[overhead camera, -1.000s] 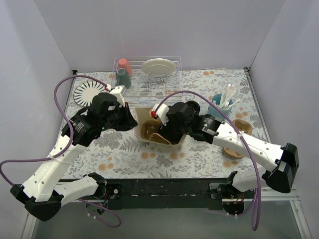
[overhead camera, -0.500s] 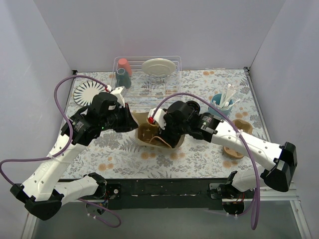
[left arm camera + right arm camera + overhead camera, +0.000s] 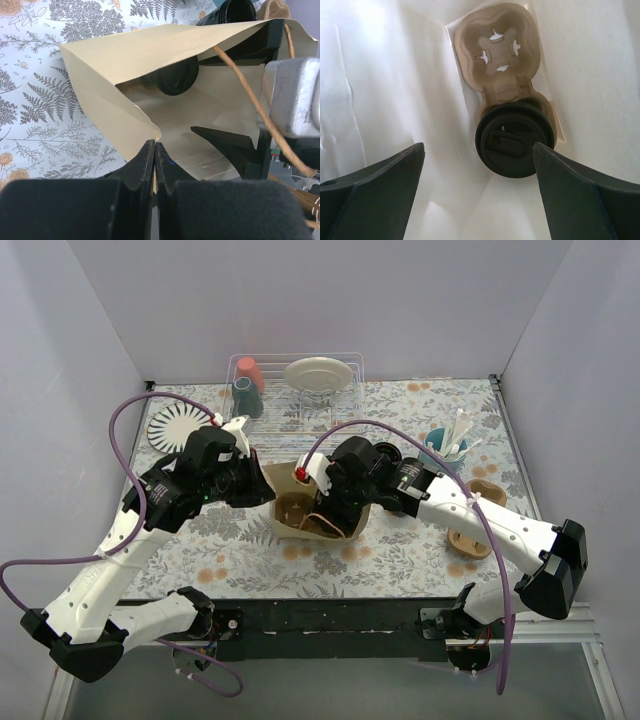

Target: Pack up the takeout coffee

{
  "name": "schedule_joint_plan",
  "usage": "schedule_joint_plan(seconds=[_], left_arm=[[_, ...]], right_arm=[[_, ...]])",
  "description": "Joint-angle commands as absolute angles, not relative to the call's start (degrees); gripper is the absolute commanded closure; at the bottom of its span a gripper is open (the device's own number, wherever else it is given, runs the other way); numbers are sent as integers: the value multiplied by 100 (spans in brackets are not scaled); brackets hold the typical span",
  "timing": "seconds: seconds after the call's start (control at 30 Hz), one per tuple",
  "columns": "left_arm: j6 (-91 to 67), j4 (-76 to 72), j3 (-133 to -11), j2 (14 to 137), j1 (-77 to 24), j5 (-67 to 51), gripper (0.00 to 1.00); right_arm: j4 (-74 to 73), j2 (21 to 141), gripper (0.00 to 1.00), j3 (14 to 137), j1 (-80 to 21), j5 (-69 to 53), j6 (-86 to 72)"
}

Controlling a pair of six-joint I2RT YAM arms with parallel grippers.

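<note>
Left gripper (image 3: 155, 150): clamped on left rim of paper bag (image 3: 125, 55) | Right gripper (image 3: 476, 152): fingers apart, inside bag, holding nothing | Lidded cup (image 3: 513, 143): at bag bottom, seated in 3 o'clock pocket of cardboard carrier (image 3: 495, 45) | Open cup (image 3: 227, 11): outside bag, at 1 o'clock beyond its rim

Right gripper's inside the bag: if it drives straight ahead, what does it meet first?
Probably the lid of the black cup, seated in the pulp carrier at the bottom of the bag, ahead of the open right gripper. Depth is unclear.
</note>
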State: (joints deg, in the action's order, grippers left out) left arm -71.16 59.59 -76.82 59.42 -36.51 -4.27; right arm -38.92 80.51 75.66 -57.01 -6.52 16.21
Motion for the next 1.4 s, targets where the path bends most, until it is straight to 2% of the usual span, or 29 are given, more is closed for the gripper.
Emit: schedule_joint_plan(seconds=[0.0,0.17,0.47,0.97,1.1,1.17,1.37], left_arm=[[-7224,6205,-7901,5941,-3639,-185,100],[-7303,6214,-7875,5898,-3639,-149,100],[-7330,6214,-7954,5924,-3639,-132,100],[-7383,6521,-8051,6003,-3639,184,100],[-7374,6478,-8156,6038,-3639,193,100],[-7365,6486,-8427,6161,-3639,246,82],[-7374,6460,-9070,6512,-3639,211,58]], right_arm=[[-3955,7892,4,7910,-5538,-879,1354],[-3999,7972,9,7980,-5370,-792,740],[-4376,7989,12,7972,-5379,-423,931],[-4368,7954,16,7981,-5317,228,422],[-4342,7901,16,7928,-5300,71,483],[-4351,7928,16,7928,-5300,35,501],[-4289,7937,16,7928,-5300,-176,483]])
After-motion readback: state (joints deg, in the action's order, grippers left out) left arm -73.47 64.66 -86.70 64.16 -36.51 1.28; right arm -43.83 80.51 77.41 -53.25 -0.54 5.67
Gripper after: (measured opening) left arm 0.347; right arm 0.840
